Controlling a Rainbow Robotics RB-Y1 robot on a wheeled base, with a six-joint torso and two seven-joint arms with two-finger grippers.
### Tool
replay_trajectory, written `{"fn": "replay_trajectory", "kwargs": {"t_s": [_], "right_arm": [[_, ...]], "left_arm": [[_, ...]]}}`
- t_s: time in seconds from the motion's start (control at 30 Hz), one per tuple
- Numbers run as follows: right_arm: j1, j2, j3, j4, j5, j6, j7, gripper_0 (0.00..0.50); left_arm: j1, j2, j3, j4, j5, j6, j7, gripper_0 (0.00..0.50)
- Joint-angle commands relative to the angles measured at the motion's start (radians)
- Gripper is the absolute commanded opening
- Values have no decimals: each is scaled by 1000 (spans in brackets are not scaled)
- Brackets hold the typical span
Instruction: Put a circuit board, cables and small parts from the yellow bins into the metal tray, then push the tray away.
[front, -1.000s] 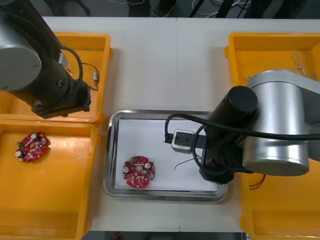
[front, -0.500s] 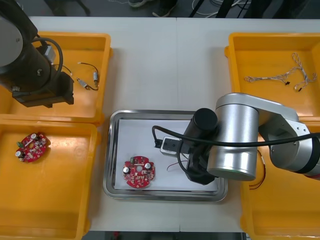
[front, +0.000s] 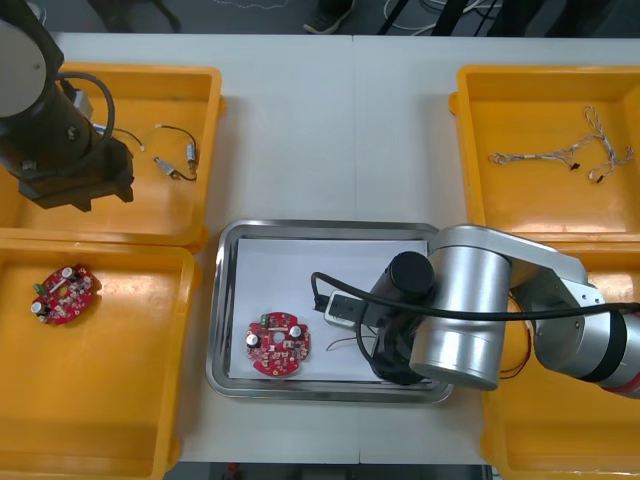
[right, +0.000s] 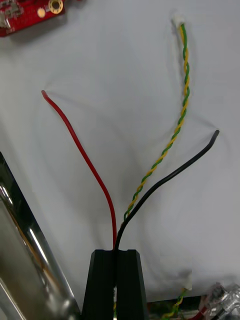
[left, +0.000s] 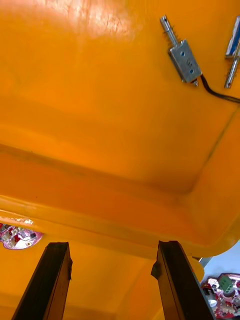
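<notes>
Has swung the right arm (front: 470, 320) lower and inward within the last second, to the tray's (front: 222, 310) 4 o'clock. Pinches the cable (right: 185, 75) tight in the right claw (right: 114, 252), loose ends fanned over the white liner (front: 290, 270). Looks like delivery, with only the release left. Lands it beside the board (front: 279, 344) at 7 o'clock. Has drawn the left arm (front: 60, 150) out to the surface's (front: 330, 130) 10 o'clock. Holds the left claw (left: 112, 245) spread wide and empty, pointing straight down over a bin (left: 100, 125) near a small part (left: 182, 60).

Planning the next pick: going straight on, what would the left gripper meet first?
The left gripper would likely meet the bare floor of the far-left yellow bin, near its wall; depth unclear. The small metal part lies aside.
</notes>
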Motion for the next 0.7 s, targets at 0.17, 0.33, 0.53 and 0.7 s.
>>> {"fn": "replay_trajectory", "kwargs": {"t_s": [0.17, 0.33, 0.53, 0.7], "right_arm": [[54, 45, 5, -10, 76, -8, -36, 0], [54, 51, 4, -10, 85, -4, -46, 145], [54, 62, 5, -10, 119, 9, -52, 500], [54, 66, 4, -10, 128, 22, -58, 500]], "left_arm": [[-75, 6, 31, 61, -24, -65, -16, 500], [-104, -20, 31, 115, -36, -86, -3, 500], [-137, -60, 33, 176, -70, -98, 15, 500], [-169, -86, 31, 230, -82, -117, 40, 500]]}}
